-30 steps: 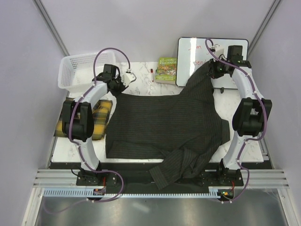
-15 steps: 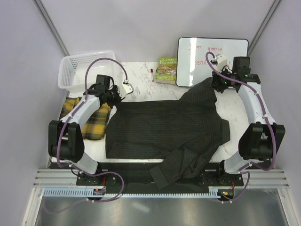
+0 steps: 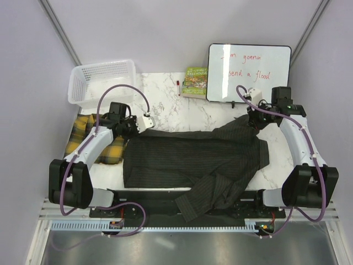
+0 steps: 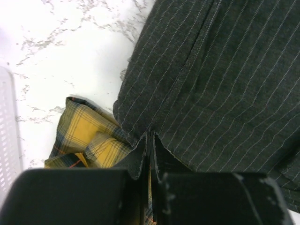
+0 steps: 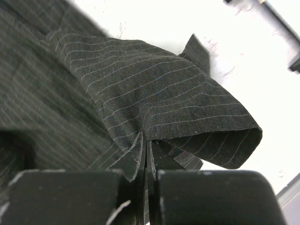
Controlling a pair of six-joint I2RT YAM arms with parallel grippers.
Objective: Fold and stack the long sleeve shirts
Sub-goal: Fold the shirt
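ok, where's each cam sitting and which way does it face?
Top external: above and behind the bases, looking down on the table; both arms show, left hand and right hand pinching the pinstripe shirt.
Left wrist: on the left arm, looking past its shut fingers at the shirt's hem and the plaid shirt.
Right wrist: on the right arm, past its shut fingers at a lifted fold.
Shared: all see the pinstripe shirt.
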